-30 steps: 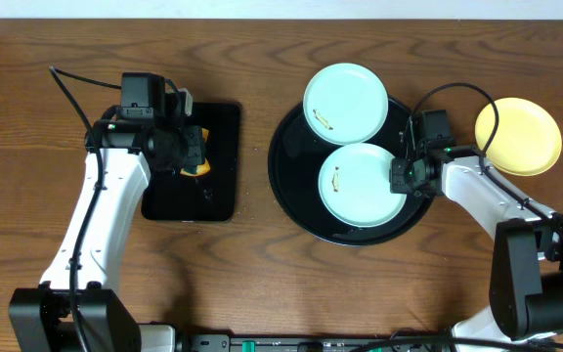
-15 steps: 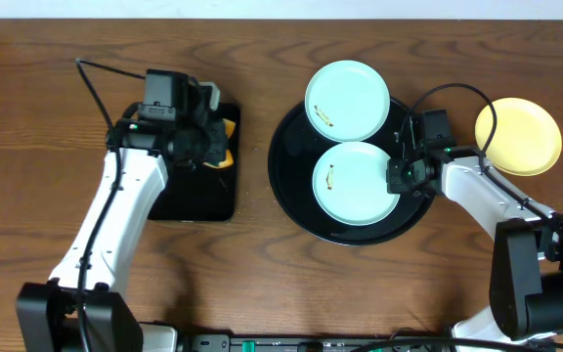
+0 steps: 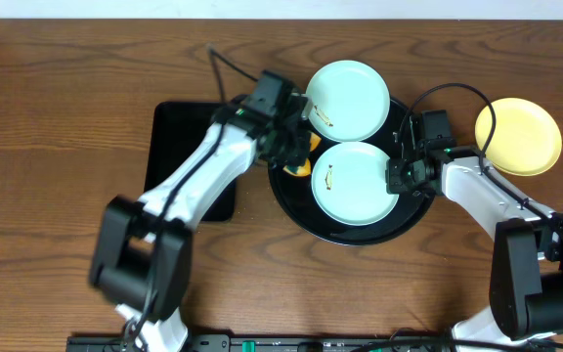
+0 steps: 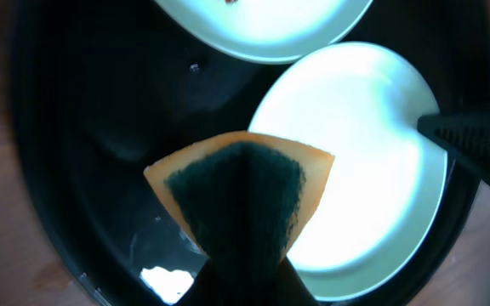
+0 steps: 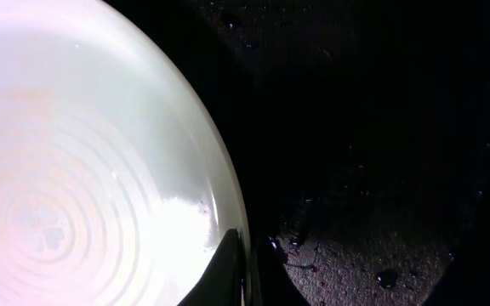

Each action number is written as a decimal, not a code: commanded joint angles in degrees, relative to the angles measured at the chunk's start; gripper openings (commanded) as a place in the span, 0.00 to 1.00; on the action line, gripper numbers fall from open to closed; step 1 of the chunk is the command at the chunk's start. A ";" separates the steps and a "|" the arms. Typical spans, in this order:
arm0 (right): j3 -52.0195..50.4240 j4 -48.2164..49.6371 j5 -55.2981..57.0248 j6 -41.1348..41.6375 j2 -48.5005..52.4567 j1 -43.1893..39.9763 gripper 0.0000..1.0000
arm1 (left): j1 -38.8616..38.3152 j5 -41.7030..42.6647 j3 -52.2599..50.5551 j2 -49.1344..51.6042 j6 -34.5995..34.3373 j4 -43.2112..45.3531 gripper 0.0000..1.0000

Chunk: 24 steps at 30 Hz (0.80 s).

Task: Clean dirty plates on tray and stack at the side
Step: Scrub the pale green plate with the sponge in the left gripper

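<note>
Treat plate (image 3: 355,186) as light, rigid, likely slippery. Hold by thin rim, as pinched in right gripper (image 3: 399,176). Wipe with soft sponge (image 4: 241,195) clamped in left gripper (image 3: 296,154).

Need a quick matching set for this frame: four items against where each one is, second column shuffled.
Items
1. yellow plate
2. near mint plate
3. far mint plate
4. sponge

Places
A. in the left tool, above the left part of the round tray
B. on the table, right of the round tray
C. rim pinched by the right tool
D. at the round tray's far edge, no tool on it

Pairs: 1-B, 2-C, 3-D, 4-A
</note>
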 commanded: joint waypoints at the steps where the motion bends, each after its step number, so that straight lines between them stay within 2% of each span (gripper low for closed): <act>1: -0.61 0.11 -0.04 -0.90 0.48 0.26 0.01 | -2.38 1.40 9.09 5.62 1.38 -3.82 0.07; 7: -0.61 0.15 0.02 -1.81 0.48 1.31 0.01 | -7.52 -5.95 9.35 10.25 1.92 -2.91 0.08; 12: -0.63 0.26 0.00 -1.86 0.48 1.38 0.01 | -10.34 -6.19 9.35 13.68 1.90 -0.52 0.07; 17: -0.68 0.31 -0.02 -1.95 0.48 1.38 0.01 | -10.64 -10.56 9.27 14.21 1.90 -0.26 0.07; 24: -0.68 0.33 -0.02 -1.95 0.48 1.38 0.01 | -10.93 -10.93 7.87 14.27 1.92 1.14 0.07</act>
